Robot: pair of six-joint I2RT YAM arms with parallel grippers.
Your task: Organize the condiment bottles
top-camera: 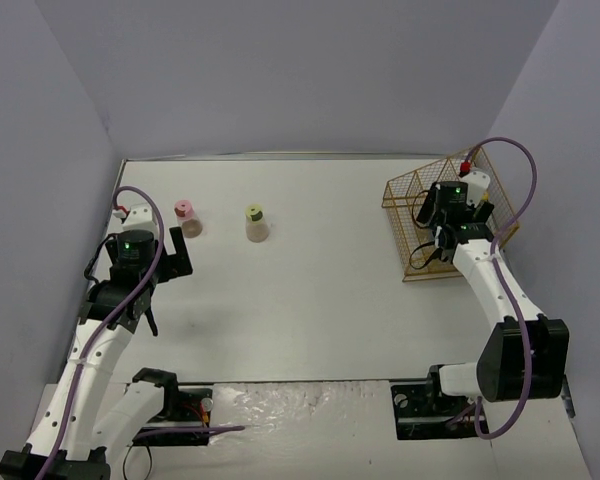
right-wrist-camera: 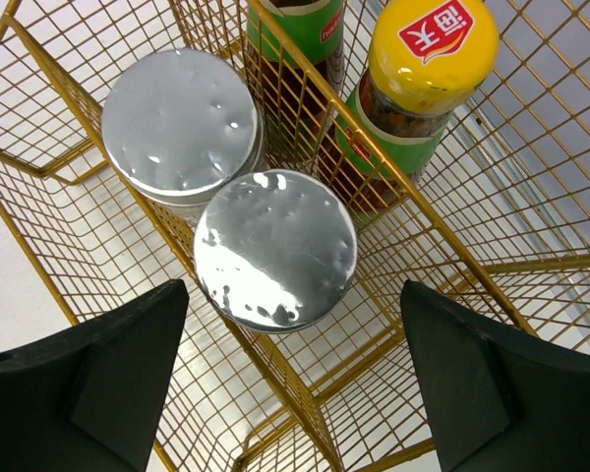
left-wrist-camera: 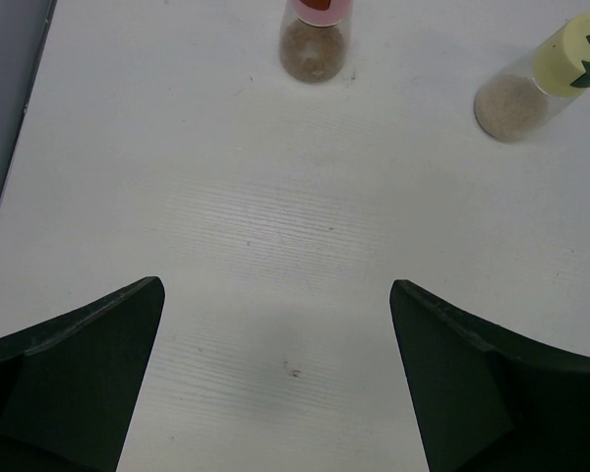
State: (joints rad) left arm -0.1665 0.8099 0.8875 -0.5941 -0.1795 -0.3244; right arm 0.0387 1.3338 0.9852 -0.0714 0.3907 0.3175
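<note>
White links, blk joints on L arm (top-camera: 85, 365) & R arm (top-camera: 487, 278). Purple cable (top-camera: 532, 190) on each, green LED (top-camera: 128, 241) at wrists. Gripper fingers (left-wrist-camera: 74, 383) dark, wedge-shaped.

Bright, even overhead light casts soft shadows, with glare patches on the silver lids (right-wrist-camera: 275, 246).

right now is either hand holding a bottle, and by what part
Nothing is held. Left hand open over the table, right hand open above the silver-lidded jars.
</note>
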